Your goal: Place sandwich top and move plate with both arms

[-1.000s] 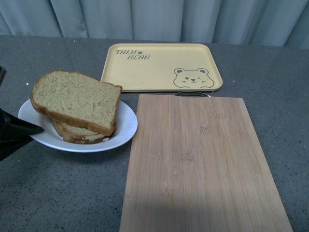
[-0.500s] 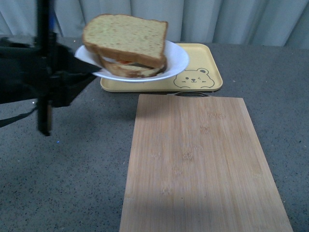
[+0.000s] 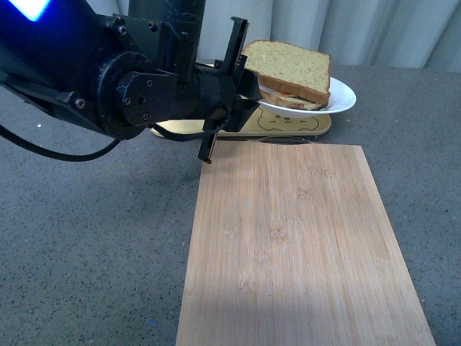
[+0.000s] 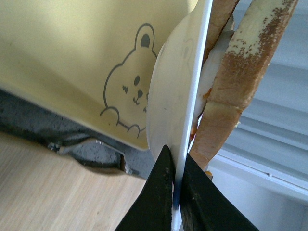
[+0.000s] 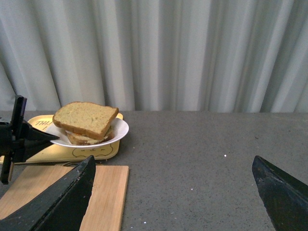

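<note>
Front view. Item: sandwich top (image 3: 288, 63), a tan speckled slice lying uppermost on the lower slices (image 3: 288, 101) stacked on the plate (image 3: 344, 97).

Location: above the bear-printed end of the yellow tray (image 3: 288, 124), lifted clear of it.

Handling, as judged:
- Bread: soft, light and unsecured, so likely to slide if the plate tips.
- Plate: rigid, glossy, slippery and breakable. It is best taken by the rim, at two opposite sides.

Left gripper (image 4: 175, 161): pinched narrow on the plate's rim, one finger above and one beneath.

Right gripper (image 5: 173, 161): spread wide, holding nothing, well apart from the tray.

Cutting board (image 3: 295, 238): lies just beside the tray, on the robot's side.
</note>
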